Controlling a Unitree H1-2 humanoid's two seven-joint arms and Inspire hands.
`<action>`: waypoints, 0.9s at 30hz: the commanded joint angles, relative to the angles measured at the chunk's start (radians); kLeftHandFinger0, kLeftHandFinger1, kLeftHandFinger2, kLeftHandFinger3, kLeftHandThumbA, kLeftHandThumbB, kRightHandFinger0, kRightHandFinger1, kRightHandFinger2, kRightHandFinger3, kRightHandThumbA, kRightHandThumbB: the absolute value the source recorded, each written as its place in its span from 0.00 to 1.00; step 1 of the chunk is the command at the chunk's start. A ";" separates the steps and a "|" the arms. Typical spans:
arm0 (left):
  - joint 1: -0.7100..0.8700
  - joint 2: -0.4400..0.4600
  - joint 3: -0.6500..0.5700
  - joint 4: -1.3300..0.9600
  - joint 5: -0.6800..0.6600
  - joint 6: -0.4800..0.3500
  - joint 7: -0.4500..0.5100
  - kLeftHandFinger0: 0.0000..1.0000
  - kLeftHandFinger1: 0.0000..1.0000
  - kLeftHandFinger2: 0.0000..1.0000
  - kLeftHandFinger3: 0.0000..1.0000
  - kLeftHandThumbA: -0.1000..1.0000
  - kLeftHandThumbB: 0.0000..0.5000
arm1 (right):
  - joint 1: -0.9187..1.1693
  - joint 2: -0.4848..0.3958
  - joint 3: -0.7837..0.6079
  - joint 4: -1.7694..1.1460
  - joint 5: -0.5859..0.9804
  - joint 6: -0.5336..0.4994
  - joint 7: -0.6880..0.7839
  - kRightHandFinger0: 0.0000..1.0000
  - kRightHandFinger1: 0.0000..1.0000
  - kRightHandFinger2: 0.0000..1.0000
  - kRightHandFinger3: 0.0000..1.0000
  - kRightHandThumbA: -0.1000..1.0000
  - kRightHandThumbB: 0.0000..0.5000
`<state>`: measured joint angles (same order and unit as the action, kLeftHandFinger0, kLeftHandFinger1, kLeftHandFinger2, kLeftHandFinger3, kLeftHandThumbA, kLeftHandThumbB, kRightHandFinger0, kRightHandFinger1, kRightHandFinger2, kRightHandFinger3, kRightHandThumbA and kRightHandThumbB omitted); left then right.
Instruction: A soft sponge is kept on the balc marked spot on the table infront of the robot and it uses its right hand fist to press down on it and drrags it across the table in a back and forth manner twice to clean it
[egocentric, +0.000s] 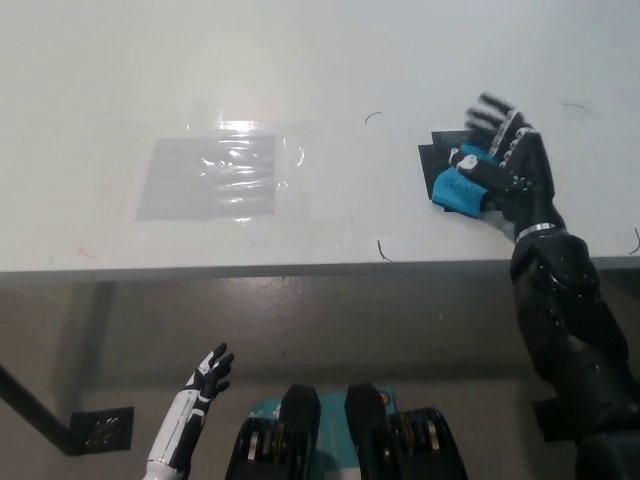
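Note:
A blue sponge (457, 190) lies on the black marked spot (437, 160) at the right of the white table (300, 80). My black right hand (505, 160) is over the sponge's right side with its fingers spread apart and raised, so the hand is open. The sponge's right part is hidden under the hand. My white left hand (208, 375) hangs low at the lower left, below the table's front edge, with fingers apart and nothing in it.
A sheet of clear shiny film (215, 175) is taped flat on the table left of centre. Small pen marks (372, 118) dot the surface near the spot. The table's front edge (300, 270) runs across the picture's middle.

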<state>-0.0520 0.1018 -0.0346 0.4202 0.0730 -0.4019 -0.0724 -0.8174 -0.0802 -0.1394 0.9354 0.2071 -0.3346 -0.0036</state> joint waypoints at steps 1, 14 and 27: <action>0.005 0.002 0.002 -0.022 0.008 -0.035 0.017 1.00 1.00 1.00 1.00 1.00 0.74 | -0.010 -0.082 0.005 -0.927 0.098 0.187 0.041 1.00 1.00 1.00 1.00 1.00 0.77; -0.021 0.006 0.000 -0.004 0.010 -0.040 0.014 1.00 1.00 1.00 1.00 1.00 0.76 | 0.102 -0.156 0.001 -1.683 0.095 0.359 -0.026 1.00 1.00 1.00 1.00 1.00 0.86; -0.047 0.017 -0.002 0.021 0.011 -0.044 0.005 1.00 1.00 1.00 1.00 1.00 0.75 | 0.542 -0.190 0.089 -1.885 0.184 0.037 0.053 1.00 1.00 1.00 1.00 1.00 0.97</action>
<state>-0.0530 0.1019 -0.0349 0.4368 0.0731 -0.3992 -0.0729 -0.4392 -0.1095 -0.1394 0.1429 0.2154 -0.1989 -0.0097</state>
